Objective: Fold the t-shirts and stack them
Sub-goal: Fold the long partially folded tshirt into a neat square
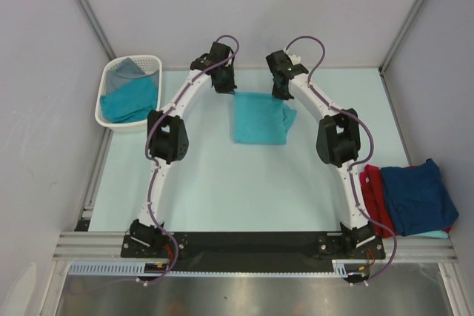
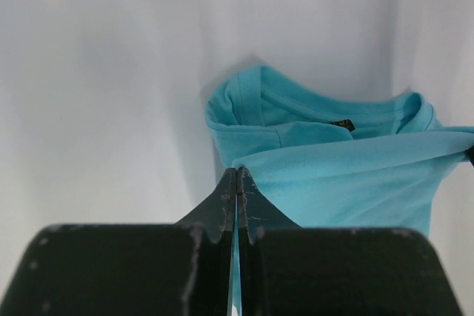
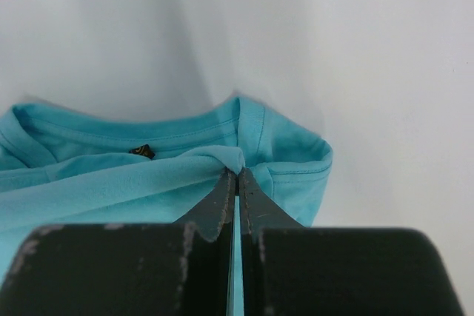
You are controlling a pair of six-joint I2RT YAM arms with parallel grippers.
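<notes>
**Both claws pinched on the teal t-shirt, mid-fold**

At the far left of the desk (image 1: 215, 183) stood the white basket (image 1: 107, 112), holding another teal shirt (image 1: 132, 103) with a grey t-shirt (image 1: 127, 69) behind it, both waiting their turn.

The left arm (image 1: 167, 138) curved up from its base, then inward across the desk. Its wrist tipped down over the far left corner of the teal t-shirt (image 1: 259, 118). The left claw (image 2: 236, 175) was clenched, with a sliver of teal cloth pinched between its fingers.

The teal t-shirt lay in the middle of the desk, toward the far side, already gathered into a rough rectangle. From the wrist cameras, one edge ran taut from claw to claw, with the collar and its dark label just beyond.

The right arm (image 1: 338, 138) mirrored the left. The right claw (image 3: 237, 175) was likewise clenched on the shirt's far right corner.

The fold looked partway done. The next move probably called for both claws to carry the held edge together and level, so the cloth would lie flat without bunching, and only then let go.

At the far right edge lay the stack, a navy t-shirt (image 1: 418, 194) over a red t-shirt (image 1: 372, 190), well apart from the shirt being folded.
</notes>
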